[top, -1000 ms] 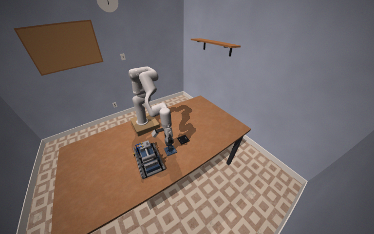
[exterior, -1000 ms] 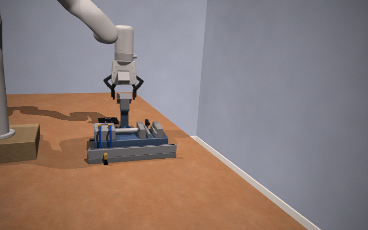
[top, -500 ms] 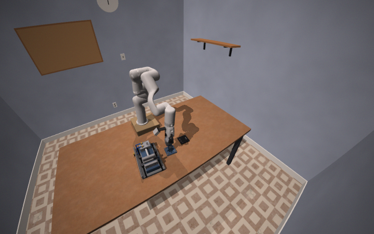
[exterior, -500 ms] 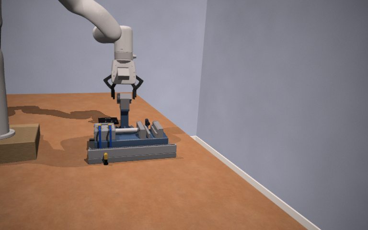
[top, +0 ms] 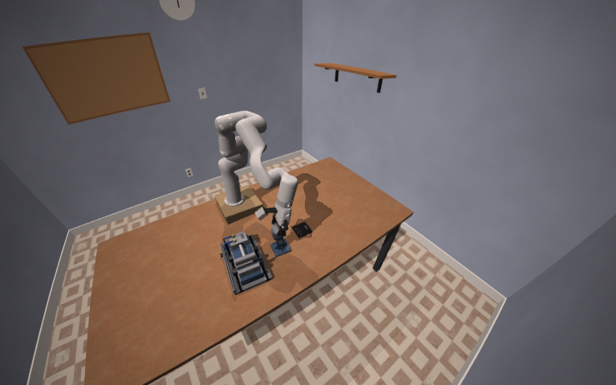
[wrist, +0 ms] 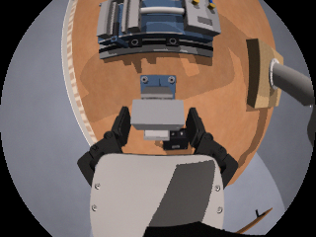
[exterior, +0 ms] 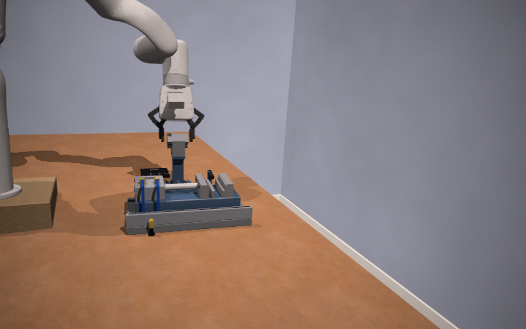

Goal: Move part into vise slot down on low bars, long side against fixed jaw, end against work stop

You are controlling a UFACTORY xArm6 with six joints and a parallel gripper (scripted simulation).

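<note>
The part (exterior: 177,137) is a grey block lying on top of the V-block (exterior: 177,162), a blue post behind the vise. My gripper (exterior: 176,136) is open, pointing straight down, with one finger on each side of the part; I cannot tell if they touch it. In the wrist view the part (wrist: 158,114) sits between my open fingers. The black infeed plate (exterior: 155,171) lies empty on the table beside the V-block. The vise (exterior: 185,197) stands open, with the fixed jaw (exterior: 224,185) on the right and the work stop (exterior: 210,174) behind the jaws.
The air cylinder (exterior: 149,188) with blue hoses and its rod take up the vise's left half. A small yellow-topped knob (exterior: 151,226) stands at the vise's front rail. My arm's wooden base block (exterior: 27,203) is at the left. The table edge runs close on the right.
</note>
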